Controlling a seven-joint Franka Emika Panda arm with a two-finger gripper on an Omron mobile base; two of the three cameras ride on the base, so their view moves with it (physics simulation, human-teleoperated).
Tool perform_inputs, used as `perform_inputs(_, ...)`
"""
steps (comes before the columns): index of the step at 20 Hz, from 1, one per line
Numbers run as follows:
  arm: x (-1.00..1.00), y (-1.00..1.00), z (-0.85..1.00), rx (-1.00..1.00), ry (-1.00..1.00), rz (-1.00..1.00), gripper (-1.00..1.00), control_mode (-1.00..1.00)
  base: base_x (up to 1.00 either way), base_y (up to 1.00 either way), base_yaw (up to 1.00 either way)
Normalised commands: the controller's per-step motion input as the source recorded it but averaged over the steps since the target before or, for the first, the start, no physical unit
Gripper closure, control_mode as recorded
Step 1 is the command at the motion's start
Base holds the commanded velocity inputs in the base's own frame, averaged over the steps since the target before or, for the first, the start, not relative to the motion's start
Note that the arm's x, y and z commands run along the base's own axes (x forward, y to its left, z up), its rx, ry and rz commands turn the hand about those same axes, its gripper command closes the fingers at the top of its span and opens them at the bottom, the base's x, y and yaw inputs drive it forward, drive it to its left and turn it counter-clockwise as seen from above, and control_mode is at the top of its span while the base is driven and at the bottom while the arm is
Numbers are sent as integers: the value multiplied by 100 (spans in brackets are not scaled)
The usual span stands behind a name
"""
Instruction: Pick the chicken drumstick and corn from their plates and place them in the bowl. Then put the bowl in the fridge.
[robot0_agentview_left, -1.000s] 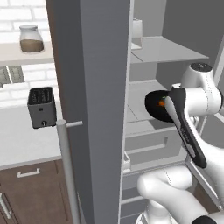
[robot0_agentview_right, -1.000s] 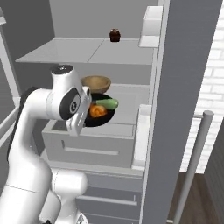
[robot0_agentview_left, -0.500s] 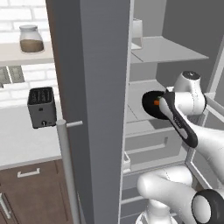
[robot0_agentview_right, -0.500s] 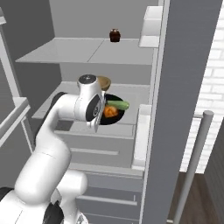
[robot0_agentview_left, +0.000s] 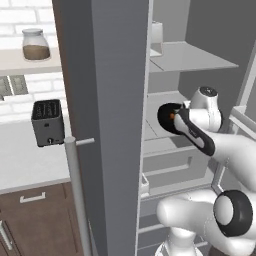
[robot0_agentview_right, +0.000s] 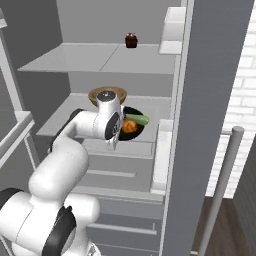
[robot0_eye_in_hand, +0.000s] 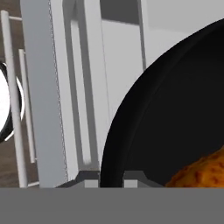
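Observation:
My gripper (robot0_eye_in_hand: 110, 177) is shut on the rim of the black bowl (robot0_eye_in_hand: 175, 109), which passes between the two fingertips. The bowl (robot0_agentview_right: 135, 134) is held over the middle shelf of the open light-grey fridge (robot0_agentview_right: 165, 107). In it lie the orange-brown chicken drumstick (robot0_agentview_right: 129, 127) and, behind it, the pale green corn (robot0_agentview_right: 138, 119). The drumstick (robot0_eye_in_hand: 201, 173) fills the lower right corner of the hand view. From the left base camera the bowl (robot0_agentview_left: 166, 116) shows its open inside in front of my hand, with the gripper (robot0_agentview_left: 176, 121) at its rim. The plates are out of view.
A tan wooden bowl (robot0_agentview_right: 107, 92) sits on the same shelf just behind my hand. A dark jar (robot0_agentview_right: 131, 40) stands on the upper shelf. The open fridge door (robot0_agentview_left: 110, 100) stands to my left, with a toaster (robot0_agentview_left: 47, 122) on the counter beyond.
My arm has stretched forward and carried the bowl deeper into the fridge, over the middle shelf and closer to the wooden bowl. The grip on the rim is unchanged.

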Motion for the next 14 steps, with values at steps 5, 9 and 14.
perform_inputs(5, 62, 0, 0, 0, 0, 0, 100, -100, 0, 0, 0)
perform_inputs(9, 50, 0, -5, 0, 0, 0, 100, -100, 0, 0, 0)
perform_inputs(14, 23, 0, -37, 0, 0, 0, 100, -100, 0, 0, 0)
